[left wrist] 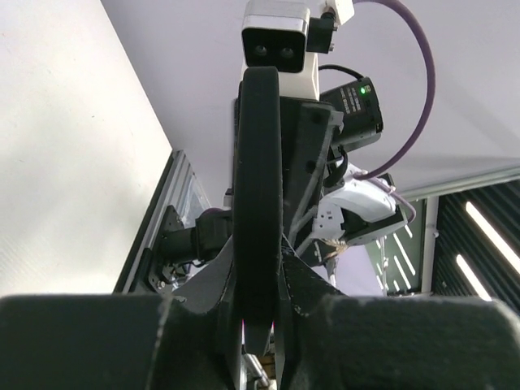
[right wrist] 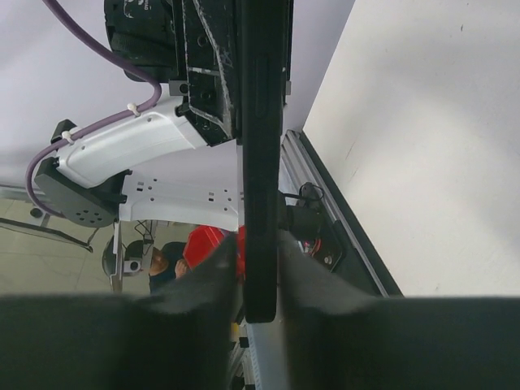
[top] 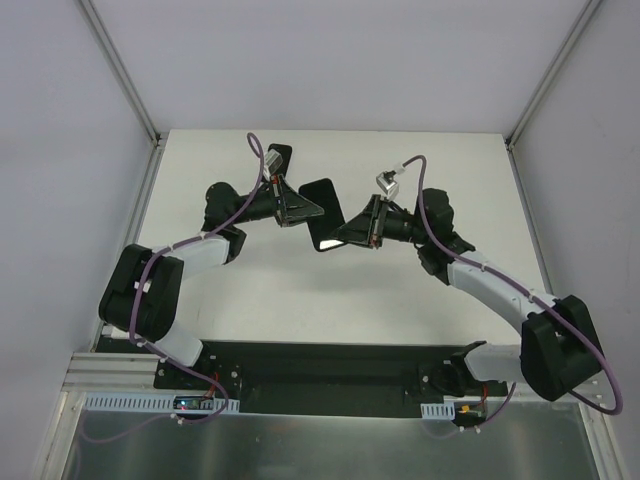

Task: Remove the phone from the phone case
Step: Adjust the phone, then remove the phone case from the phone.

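Note:
The phone in its case (top: 322, 197) is a black slab held up above the table's middle, between the two arms. Its upper part looks matte and its lower part glossy. I cannot tell phone from case. My left gripper (top: 312, 208) is shut on it from the left, and my right gripper (top: 347, 232) is opening around it from the right. In the left wrist view the slab (left wrist: 260, 162) stands edge-on between the closed fingers of the left gripper (left wrist: 260, 272). In the right wrist view the slab (right wrist: 262, 122) is edge-on between the opening fingers of the right gripper (right wrist: 260, 256).
The white table (top: 250, 290) has walls on the left, back and right. A black flat shape (top: 280, 158) shows behind the left wrist; I cannot tell what it is. The black base rail (top: 320, 365) runs along the near edge.

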Robot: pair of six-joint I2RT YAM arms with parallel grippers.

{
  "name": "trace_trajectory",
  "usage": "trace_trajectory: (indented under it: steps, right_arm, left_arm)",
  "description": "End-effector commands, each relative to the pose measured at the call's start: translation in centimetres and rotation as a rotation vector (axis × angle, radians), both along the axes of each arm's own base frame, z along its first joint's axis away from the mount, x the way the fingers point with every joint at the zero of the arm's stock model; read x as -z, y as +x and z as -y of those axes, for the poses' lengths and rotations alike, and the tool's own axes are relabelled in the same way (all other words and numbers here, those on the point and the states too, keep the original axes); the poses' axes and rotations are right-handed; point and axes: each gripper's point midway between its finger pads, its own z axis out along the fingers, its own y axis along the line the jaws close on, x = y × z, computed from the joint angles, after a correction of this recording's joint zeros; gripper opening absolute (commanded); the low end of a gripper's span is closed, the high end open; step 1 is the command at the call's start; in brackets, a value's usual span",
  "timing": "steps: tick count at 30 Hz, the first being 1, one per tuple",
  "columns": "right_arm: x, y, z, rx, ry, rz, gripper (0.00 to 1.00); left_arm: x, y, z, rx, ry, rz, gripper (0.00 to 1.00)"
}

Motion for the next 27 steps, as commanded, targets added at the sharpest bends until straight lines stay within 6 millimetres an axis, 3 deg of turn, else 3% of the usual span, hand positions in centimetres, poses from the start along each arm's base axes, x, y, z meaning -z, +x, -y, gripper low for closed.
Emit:
trace_trajectory:
  steps: [1, 2, 3, 6, 9, 17, 24, 27]
  right_arm:
    - [-1.8, -0.7, -0.8, -0.063, 0.044, 0.088, 0.45]
    - [-1.9, -0.7, -0.8, -0.060, 0.044, 0.091, 0.53]
    - [-2.0, -0.7, -0.7, -0.057, 0.045, 0.095, 0.68]
    - [-2.2, -0.6, -0.4, -0.040, 0.032, 0.111, 0.79]
    - [-1.8, -0.5, 0.1, -0.004, -0.019, 0.136, 0.81]
    - [-0.4, -0.7, 1.2, 0.151, -0.114, 0.152, 0.91]
    - [0.1, -2.3, -1.1, 0.165, -0.122, 0.165, 0.92]
    - [0.9, -1.4, -0.6, 0.204, -0.149, 0.155, 0.90]
  left_arm:
    - [-1.9, 0.4, 0.3, -0.040, -0.034, 0.017, 0.00]
    - [-1.7, 0.6, 0.2, -0.065, -0.020, 0.009, 0.00]
    - [-1.3, 0.8, 0.2, -0.078, 0.003, -0.015, 0.00]
    - [0.6, 1.5, -0.1, -0.152, 0.124, -0.085, 0.00]
    - [1.9, 1.9, -0.9, -0.236, 0.237, -0.130, 0.00]
    - [1.6, 2.3, -2.6, -0.406, 0.264, -0.203, 0.00]
    - [1.2, 2.4, -3.3, -0.471, 0.246, -0.235, 0.00]
    - [0.1, 1.8, -2.9, -0.419, 0.237, -0.180, 0.00]
